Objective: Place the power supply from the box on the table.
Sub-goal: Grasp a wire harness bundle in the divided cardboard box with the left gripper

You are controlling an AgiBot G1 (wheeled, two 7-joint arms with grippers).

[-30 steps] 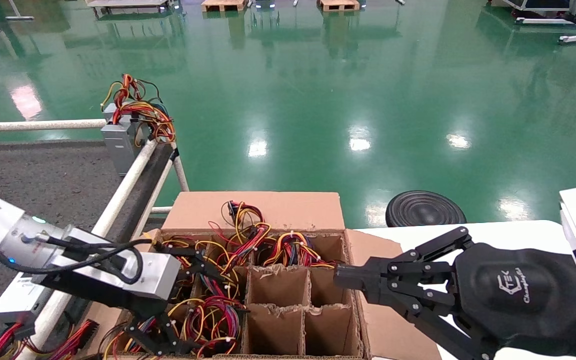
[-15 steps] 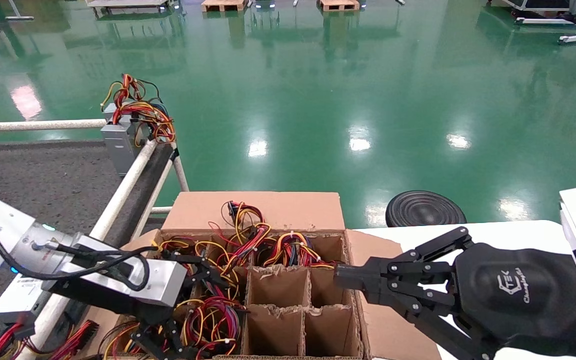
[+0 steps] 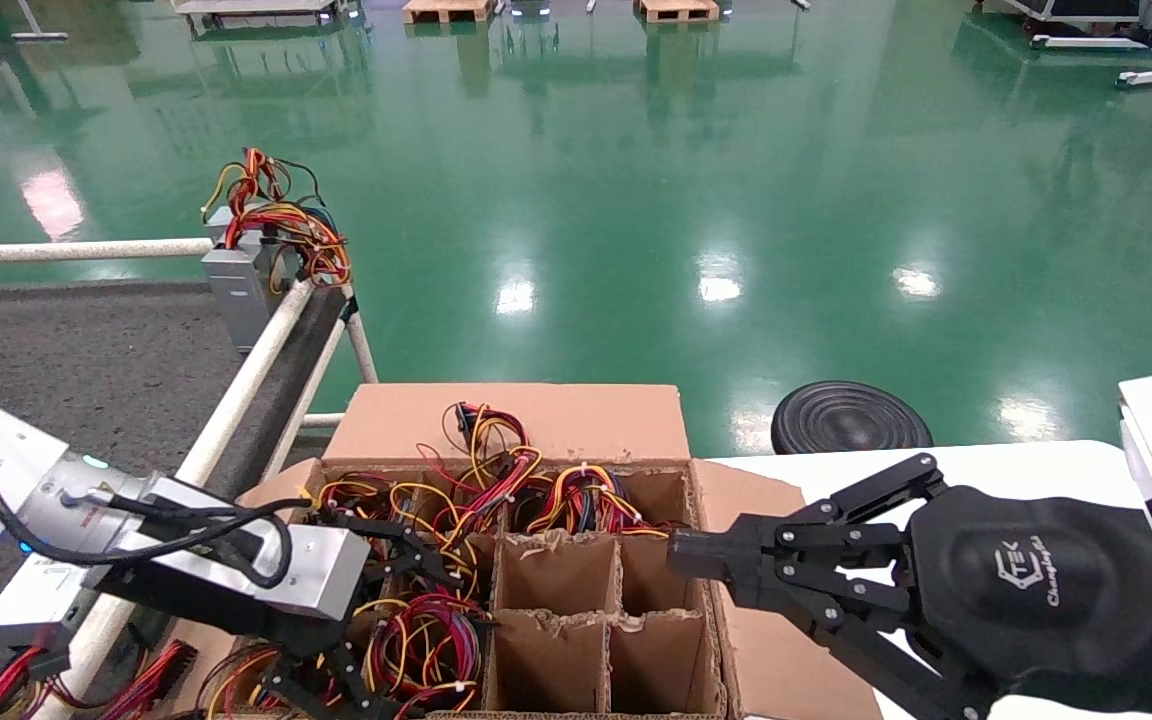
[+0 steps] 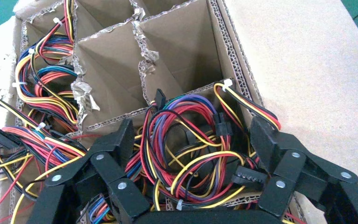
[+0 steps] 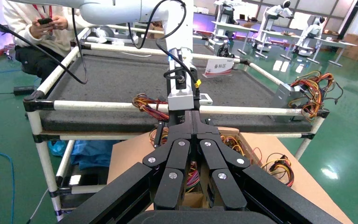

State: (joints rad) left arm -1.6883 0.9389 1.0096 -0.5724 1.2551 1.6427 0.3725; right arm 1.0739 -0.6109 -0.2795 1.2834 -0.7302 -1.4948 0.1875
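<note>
One power supply (image 4: 193, 154) sits upright in the box (image 3: 576, 420), wires uppermost, lower left of the head view; left gripper (image 4: 193, 140) spread wide around it. Right gripper (image 3: 681, 555) clenched, idle.

We cannot see the grey metal power supply body in the brown cardboard box (image 3: 556, 420); tangled red-yellow-black wire bundles (image 4: 186, 140) cover it. The black left tool (image 4: 193, 158) is cut off by the picture's edge.

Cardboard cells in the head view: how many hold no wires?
4, in the brown cardboard box: two side by side in the middle row, two in the front row, all on its right side. The left gripper may hide further cells.
</note>
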